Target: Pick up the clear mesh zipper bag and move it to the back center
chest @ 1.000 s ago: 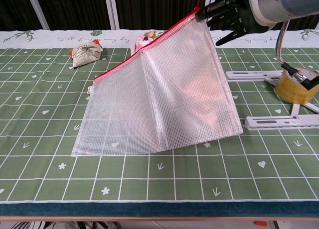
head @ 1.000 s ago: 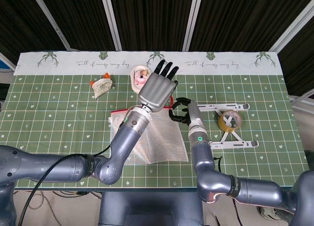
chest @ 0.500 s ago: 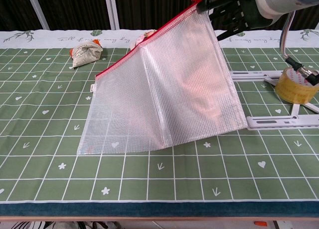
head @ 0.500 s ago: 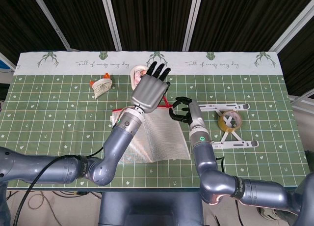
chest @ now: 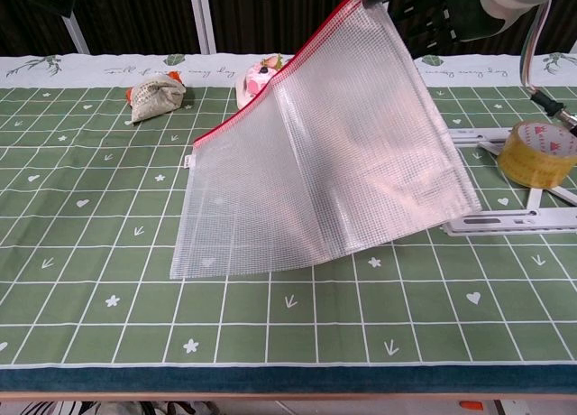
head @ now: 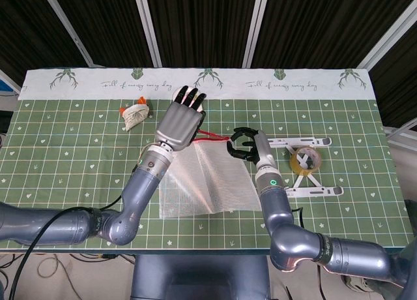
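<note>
Here, at the far left of the green table (head: 65, 156), a small cloth pouch (head: 135, 115) with orange trim lies near the back edge; the chest view shows it too (chest: 155, 97). Next along, the left hand (head: 179, 120) is raised above the table with its fingers straight, slightly apart and pointing toward the back, holding the bag's red cord at its thumb. Behind it in the chest view a small pink and white round object (chest: 255, 82) sits near the back edge, partly hidden by the bag.

The clear mesh zipper bag (head: 203, 186) is in the middle of the table, tilted up: its red zipper edge (chest: 270, 81) rises from the table at the left to the top right corner, which is lifted high, while only the left part of the lower edge rests on the table. The right hand (head: 242, 144) pinches that raised corner, fingers curled around it; in the chest view the hand (chest: 433, 9) is cut off by the top of the frame.

Further right, a white folding stand (head: 306, 166) lies flat, and a roll of brownish tape (head: 304, 160) rests on it, between its two bars. In the chest view the bag's right edge overlaps the near bar of the stand (chest: 514, 221).
</note>
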`<state>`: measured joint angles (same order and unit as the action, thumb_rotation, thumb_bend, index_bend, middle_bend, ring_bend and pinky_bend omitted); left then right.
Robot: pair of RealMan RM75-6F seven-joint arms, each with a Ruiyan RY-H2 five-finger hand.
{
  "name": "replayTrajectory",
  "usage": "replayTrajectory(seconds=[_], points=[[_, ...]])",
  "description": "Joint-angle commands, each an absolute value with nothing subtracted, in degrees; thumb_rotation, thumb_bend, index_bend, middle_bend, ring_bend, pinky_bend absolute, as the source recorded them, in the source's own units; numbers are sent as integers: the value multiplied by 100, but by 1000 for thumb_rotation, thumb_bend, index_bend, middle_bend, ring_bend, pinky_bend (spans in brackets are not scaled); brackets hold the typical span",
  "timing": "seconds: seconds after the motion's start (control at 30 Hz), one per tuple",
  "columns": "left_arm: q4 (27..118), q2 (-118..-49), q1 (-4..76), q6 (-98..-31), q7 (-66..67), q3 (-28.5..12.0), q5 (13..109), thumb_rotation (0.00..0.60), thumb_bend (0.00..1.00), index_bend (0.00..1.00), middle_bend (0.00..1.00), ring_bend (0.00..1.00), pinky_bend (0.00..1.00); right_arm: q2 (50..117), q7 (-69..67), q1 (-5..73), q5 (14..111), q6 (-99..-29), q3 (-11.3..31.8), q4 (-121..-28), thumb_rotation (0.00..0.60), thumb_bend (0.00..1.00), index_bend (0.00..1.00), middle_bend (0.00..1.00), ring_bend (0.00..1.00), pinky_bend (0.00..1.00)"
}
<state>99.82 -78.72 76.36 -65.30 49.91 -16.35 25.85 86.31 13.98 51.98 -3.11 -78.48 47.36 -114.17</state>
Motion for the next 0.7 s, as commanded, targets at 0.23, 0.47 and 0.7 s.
replayTrajectory(seconds=[0.23,0.47,0.7], points=[[9926,-7899,7511,-6533,4920,-1512,2664,600,429,580,104,0,0,8548,1334,5189,-447,-7805,4824,-11411,600,545,654,266,71,237],[9885,-7918,7422,-6563,4834,-1494,2711,600,429,580,104,0,0,8503,1242,5177,-553,-7777,4909,-11443,600,545,659,270,71,237],[9865,-7964,7367,-6579,4758,-1495,2833,600,429,580,104,0,0,8474,1153,5235,-587,-7811,5025,-11459,600,545,661,272,71,237]])
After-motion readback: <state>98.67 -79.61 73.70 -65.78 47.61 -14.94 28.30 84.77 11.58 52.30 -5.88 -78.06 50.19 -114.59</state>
